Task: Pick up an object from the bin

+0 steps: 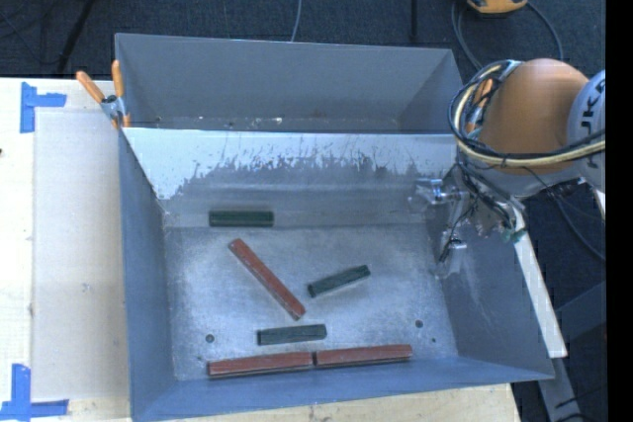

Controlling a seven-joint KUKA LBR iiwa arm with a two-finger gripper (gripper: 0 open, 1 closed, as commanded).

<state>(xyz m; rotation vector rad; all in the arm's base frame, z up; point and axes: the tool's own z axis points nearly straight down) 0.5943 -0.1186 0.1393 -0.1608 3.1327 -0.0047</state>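
Scanning left to right, the slanted red-brown bar and nearest dark green bar lie well apart from the gripper (spread or closed, can't tell) by the bin's right wall, so it maybe scrapes metal or grabs nothing.

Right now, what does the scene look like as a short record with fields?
bin: grey metal bin
end effector: at the right wall, apart from all bars
dark green rectangular bars: back left; centre, tilted; front
reddish-brown rectangular bars: diagonal, left of centre; two end to end along the front wall
nearest to end effector: tilted green bar
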